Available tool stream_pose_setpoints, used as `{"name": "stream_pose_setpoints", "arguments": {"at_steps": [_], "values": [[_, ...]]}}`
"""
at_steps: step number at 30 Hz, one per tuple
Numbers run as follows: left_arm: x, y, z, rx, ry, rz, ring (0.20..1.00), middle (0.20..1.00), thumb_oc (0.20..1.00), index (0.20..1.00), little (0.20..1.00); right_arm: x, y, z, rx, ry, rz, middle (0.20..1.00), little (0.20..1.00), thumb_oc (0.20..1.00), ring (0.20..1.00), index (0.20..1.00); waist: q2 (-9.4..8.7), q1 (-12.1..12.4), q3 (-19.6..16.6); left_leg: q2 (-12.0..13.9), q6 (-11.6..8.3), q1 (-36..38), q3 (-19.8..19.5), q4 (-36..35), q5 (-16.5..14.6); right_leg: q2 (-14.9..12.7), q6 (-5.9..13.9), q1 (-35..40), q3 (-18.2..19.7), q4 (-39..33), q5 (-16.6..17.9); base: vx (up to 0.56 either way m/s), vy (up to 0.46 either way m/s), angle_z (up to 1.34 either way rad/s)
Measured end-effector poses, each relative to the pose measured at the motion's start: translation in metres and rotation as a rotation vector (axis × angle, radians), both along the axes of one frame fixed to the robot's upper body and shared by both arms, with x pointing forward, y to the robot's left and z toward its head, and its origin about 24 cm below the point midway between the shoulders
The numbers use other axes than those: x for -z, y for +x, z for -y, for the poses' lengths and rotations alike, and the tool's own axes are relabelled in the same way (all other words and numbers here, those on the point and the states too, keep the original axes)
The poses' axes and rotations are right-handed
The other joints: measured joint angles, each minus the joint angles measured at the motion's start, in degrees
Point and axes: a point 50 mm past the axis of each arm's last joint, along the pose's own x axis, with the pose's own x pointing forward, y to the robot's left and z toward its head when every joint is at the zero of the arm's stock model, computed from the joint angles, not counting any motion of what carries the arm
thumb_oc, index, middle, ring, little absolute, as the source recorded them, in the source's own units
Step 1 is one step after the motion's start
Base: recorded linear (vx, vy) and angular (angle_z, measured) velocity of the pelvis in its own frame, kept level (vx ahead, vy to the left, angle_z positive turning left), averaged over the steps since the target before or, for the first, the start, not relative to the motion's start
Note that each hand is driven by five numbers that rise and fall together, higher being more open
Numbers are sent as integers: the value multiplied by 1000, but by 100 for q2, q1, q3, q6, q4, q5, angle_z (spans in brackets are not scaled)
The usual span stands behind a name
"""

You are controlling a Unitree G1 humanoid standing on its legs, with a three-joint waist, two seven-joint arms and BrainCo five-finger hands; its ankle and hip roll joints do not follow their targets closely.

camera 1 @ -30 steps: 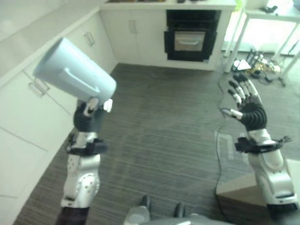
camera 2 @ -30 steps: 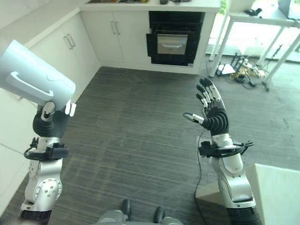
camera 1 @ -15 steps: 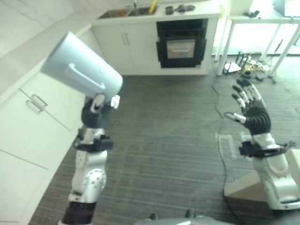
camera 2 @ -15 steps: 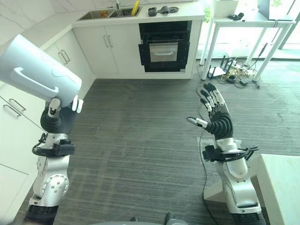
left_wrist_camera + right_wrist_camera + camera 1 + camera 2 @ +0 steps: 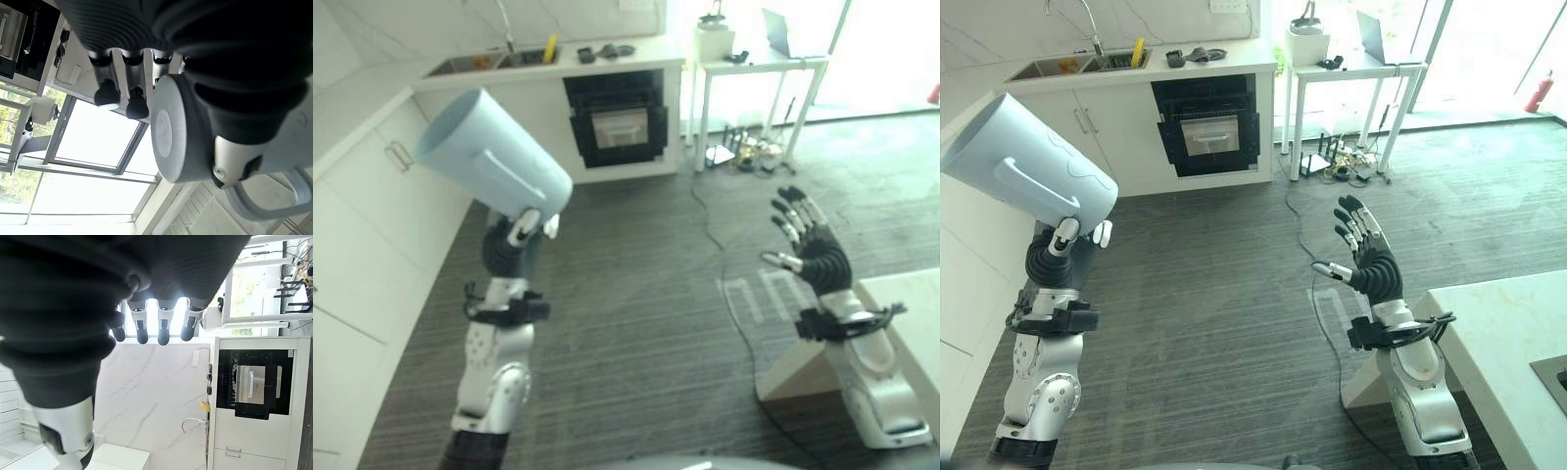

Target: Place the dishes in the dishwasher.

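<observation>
A large pale blue mug (image 5: 1028, 171) with a handle on its side is held up high and tilted, mouth up and to the left. My left hand (image 5: 1053, 257) is shut on it from below; in the left wrist view the fingers (image 5: 107, 90) and thumb curl round the mug's base (image 5: 168, 129). My right hand (image 5: 1371, 269) is raised at chest height over the floor, open, with its fingers (image 5: 164, 330) straight and spread and nothing in it.
White cabinets (image 5: 964, 284) run along the left. A worktop with a sink (image 5: 1067, 66) and a black built-in oven (image 5: 1206, 132) stands at the back, a white table (image 5: 1351, 73) beside it. A pale counter (image 5: 1508, 333) juts in at the lower right. Grey floor lies between.
The whole picture has shifted as the camera moved, bringing more of the white table and the right counter into view. Both arms keep their pose; the mug stays held up.
</observation>
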Motion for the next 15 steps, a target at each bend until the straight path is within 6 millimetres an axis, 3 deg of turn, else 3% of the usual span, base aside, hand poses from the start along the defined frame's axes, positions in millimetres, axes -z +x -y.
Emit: {"name": "stream_pose_setpoints", "arguments": {"at_steps": [9,12,13,14,15], "values": [[1,0,0,-3,4,-4,200,200,200,200,200,0,0,0,-6,-2,-3,1000,1000,1000,1000,1000,-2,5,-2,61,-34,16,31,15,0,60,-5,14,2,0,-10,41,-96,-1],[1,-1,-2,-12,10,-10,200,200,200,200,200,0,0,0,-8,-6,-3,1000,1000,1000,1000,1000,-3,17,-2,89,-147,-1,78,73,-66,104,-27,4,10,26,-23,12,-172,-5],[2,-2,-4,-20,18,-19,200,200,200,200,200,0,0,1,-16,-22,-5,1000,1000,1000,1000,1000,-23,30,26,121,-257,-131,89,354,-105,135,-165,-106,-9,214,-124,-62,-254,-8],[2,-3,-8,-33,32,-23,200,200,200,200,200,0,0,1,-19,-26,-4,1000,1000,1000,1000,1000,-164,62,104,101,-361,-455,186,967,-174,99,-369,-309,-4,564,-330,-41,-182,33],[-1,-1,-10,-44,40,-21,200,200,200,200,200,-1,-2,6,-9,-42,-1,1000,1000,1000,1000,1000,-485,54,296,148,-647,-1540,782,2840,10,-85,-472,-413,-206,860,-458,-23,-135,72]]}}
